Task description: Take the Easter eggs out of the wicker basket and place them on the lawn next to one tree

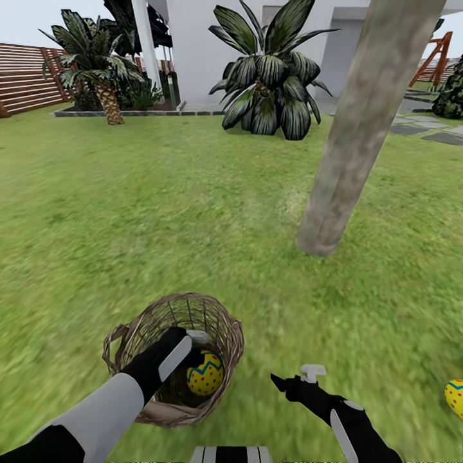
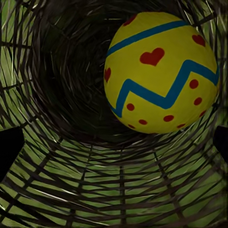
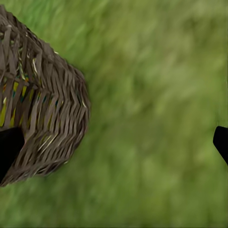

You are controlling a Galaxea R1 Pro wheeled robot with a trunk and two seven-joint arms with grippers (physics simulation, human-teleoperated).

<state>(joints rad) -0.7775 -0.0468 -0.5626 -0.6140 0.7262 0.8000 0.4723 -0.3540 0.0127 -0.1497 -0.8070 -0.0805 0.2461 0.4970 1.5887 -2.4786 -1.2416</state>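
Head view, nearest first: the left gripper (image 1: 193,344), black on a white forearm, reaches from the lower left of the frame down into the small tan open-weave wicker basket (image 1: 228,334), which lies on the bright green lawn (image 1: 128,225) at lower centre. Inside it rests one yellow Easter egg with red dots and a blue-green zigzag band (image 1: 205,373), just beside the left fingers. In the left wrist view that egg (image 2: 161,71) sits in the upper right of the frame against the basket's weave (image 2: 118,190); dark fingertips (image 2: 9,147) show at both side edges, spread wide and touching nothing. The right gripper (image 1: 297,378), at lower right in the head view, hovers over bare grass beside the basket; its wrist view shows the basket's outer wall (image 3: 47,109) at left and fingertips (image 3: 221,140) far apart, holding nothing. At the right edge of the head view a second patterned egg (image 1: 454,397) lies on the grass, partly cut off. Farther up, the thick mottled grey-brown tree trunk (image 1: 354,141) rises from the lawn at upper right. Judging by this, at least one egg is out and one is left in the basket; the third egg's whereabouts I cannot tell. Whether the outside egg lies close enough to the trunk is uncertain.
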